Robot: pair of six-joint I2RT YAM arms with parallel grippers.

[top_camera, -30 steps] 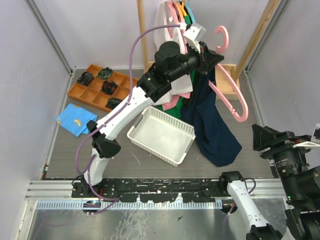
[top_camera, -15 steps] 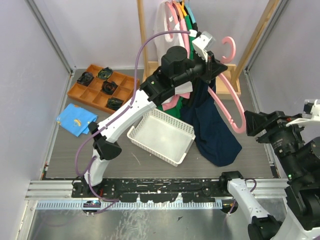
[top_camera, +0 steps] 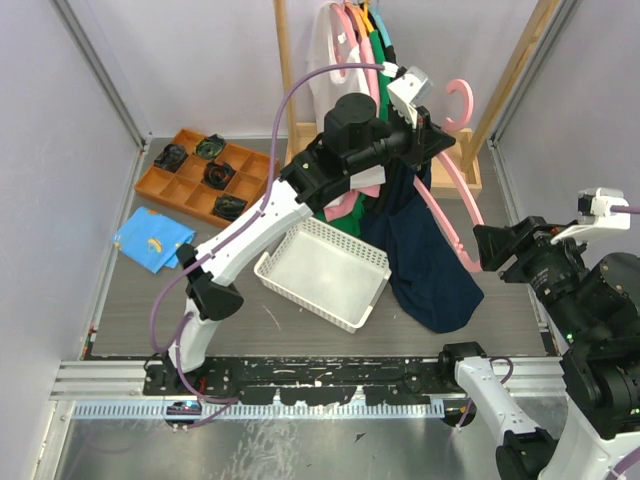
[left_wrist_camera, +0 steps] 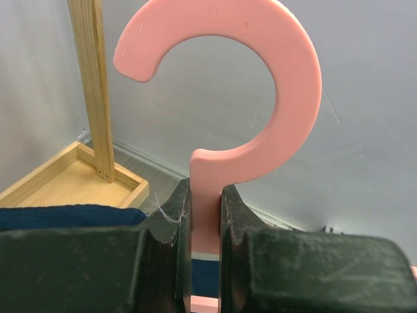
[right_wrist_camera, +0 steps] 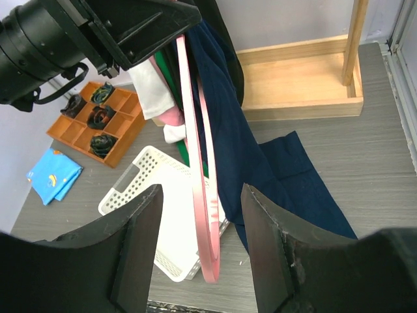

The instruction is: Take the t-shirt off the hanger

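Observation:
My left gripper [top_camera: 425, 135] is shut on the neck of a pink hanger [top_camera: 447, 205] and holds it up in front of the clothes rack; its hook [left_wrist_camera: 260, 85] rises above the fingers [left_wrist_camera: 171, 215]. A navy t-shirt [top_camera: 425, 255] droops from the hanger, and its lower part lies crumpled on the floor. My right gripper [top_camera: 484, 246] stands open just right of the hanger's lower end. In the right wrist view that pink end [right_wrist_camera: 207, 222] shows between the two fingers and touches neither, with the t-shirt [right_wrist_camera: 267, 163] behind it.
A white perforated basket [top_camera: 322, 270] lies on the floor left of the t-shirt. An orange compartment tray [top_camera: 195, 172] and a blue cloth [top_camera: 152, 238] sit further left. The wooden rack [top_camera: 285, 70] holds more clothes on hangers [top_camera: 352, 35]; its base [top_camera: 458, 150] is behind.
My right arm has swung left and up toward the hanger's lower end, and its jaws have spread wider. The left gripper has carried the hanger slightly down and to the right.

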